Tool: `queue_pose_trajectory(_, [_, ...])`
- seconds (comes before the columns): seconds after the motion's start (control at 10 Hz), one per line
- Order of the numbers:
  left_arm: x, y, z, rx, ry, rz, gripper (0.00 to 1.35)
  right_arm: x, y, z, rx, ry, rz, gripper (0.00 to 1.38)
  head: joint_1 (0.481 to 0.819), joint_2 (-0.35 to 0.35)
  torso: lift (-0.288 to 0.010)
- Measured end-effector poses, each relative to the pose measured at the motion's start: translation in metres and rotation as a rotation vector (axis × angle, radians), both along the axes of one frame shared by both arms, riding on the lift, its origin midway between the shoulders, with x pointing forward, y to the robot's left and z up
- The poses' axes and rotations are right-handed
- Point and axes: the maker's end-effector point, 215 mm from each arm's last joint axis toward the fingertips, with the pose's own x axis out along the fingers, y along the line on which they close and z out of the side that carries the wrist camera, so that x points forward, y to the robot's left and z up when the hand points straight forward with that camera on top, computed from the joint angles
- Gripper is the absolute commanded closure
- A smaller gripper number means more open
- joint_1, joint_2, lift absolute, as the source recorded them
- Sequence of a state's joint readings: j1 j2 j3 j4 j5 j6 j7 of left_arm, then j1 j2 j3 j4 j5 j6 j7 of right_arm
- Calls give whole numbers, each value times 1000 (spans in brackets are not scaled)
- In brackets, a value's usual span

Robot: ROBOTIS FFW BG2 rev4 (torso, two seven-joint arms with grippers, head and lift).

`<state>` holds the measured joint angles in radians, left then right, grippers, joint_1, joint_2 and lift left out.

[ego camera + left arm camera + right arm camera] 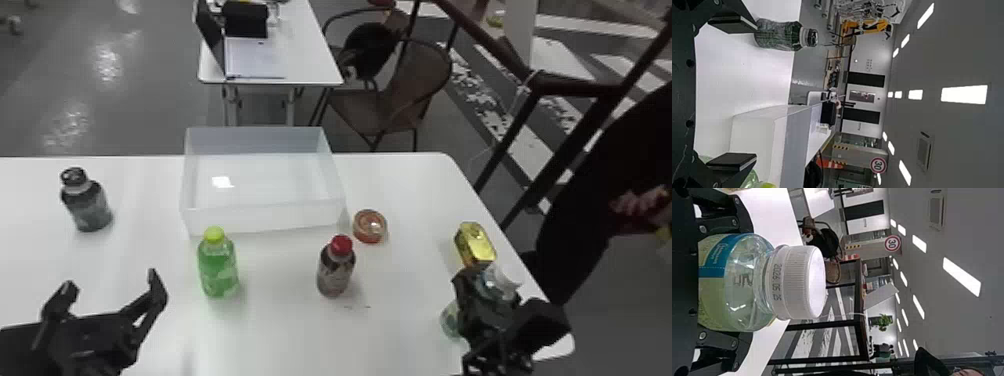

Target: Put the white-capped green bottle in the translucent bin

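- Gripping the white-capped green bottle (746, 305), right wrist view, the right hand (746, 282) might drop it if pinched unevenly.
- Head view: a low carry to the bin (265, 219) could topple the red-capped bottle (335, 275).
- Left wrist view: left hand (756, 92) open, empty.

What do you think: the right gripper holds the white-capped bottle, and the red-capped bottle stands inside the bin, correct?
Not fully: the head view shows the red-capped bottle standing on the table, outside the bin. The right gripper does hold the white-capped bottle.
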<state>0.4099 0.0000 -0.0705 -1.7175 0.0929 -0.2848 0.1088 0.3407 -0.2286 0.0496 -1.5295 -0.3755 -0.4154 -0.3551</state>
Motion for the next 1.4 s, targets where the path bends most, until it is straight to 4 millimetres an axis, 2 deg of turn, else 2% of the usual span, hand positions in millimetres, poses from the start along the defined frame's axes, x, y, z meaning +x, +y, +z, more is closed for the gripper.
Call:
queue_pose_trajectory(0.1, [0, 0, -1, -1, 0, 0, 150, 4, 6, 12, 12, -27, 24, 1194, 695, -186, -76])
queue_pose_trajectory(0.2, [0, 0, -2, -3, 2, 0, 150, 10, 16, 33, 24, -71, 56, 1194, 695, -172, -76])
queue_pose_trajectory(0.4, [0, 0, -4, -7, 7, 0, 150, 35, 40, 92, 46, -183, 143, 1194, 695, -147, -76])
queue_pose_trajectory(0.5, [1, -2, -5, -10, 8, -2, 150, 54, 56, 132, 41, -247, 209, 1194, 695, -125, -76])
queue_pose_trajectory(0.7, [5, -6, -4, -20, 5, -8, 150, 89, 77, 188, 28, -329, 336, 1194, 695, -96, -76])
queue_pose_trajectory(0.9, [8, -12, -4, -36, 5, -17, 150, 113, 76, 210, 55, -362, 381, 1194, 695, -99, -76])
queue_pose_trajectory(1.0, [9, -13, -5, -38, 7, -17, 150, 124, 80, 214, 79, -373, 412, 1194, 695, -96, -76])
queue_pose_trajectory(1.4, [13, -22, -8, -55, 12, -31, 150, 183, 117, 199, 126, -378, 663, 1194, 695, -61, -76])
